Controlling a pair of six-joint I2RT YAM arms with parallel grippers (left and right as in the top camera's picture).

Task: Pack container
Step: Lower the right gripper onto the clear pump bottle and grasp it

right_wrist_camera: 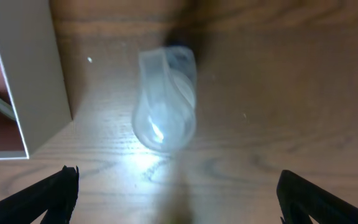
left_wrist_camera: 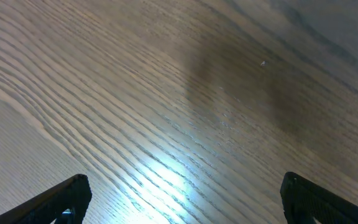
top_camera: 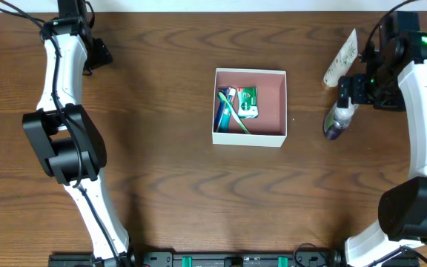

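When viewed from overhead: container, square and shallow, white walls, pink-brown inside, set at the middle of a dark wood-grain table. Held in its left half: green-handled toothbrush, laid front to back; green-and-white toothpaste pack just beside it.

To the right of the container, apart from it: clear bottle with purplish lower end, blurred, attitude not to be told. Farther back: white tube with green leaf print, standing upright.

Right gripper poised above the bottle. On the right wrist view: fingers spread wide, released, flanking the bottle without touching it; container wall at left edge.

Left gripper at the far left rear, well apart from the container. On the left wrist view: fingers spread wide over wood grain, released, grasping nothing.
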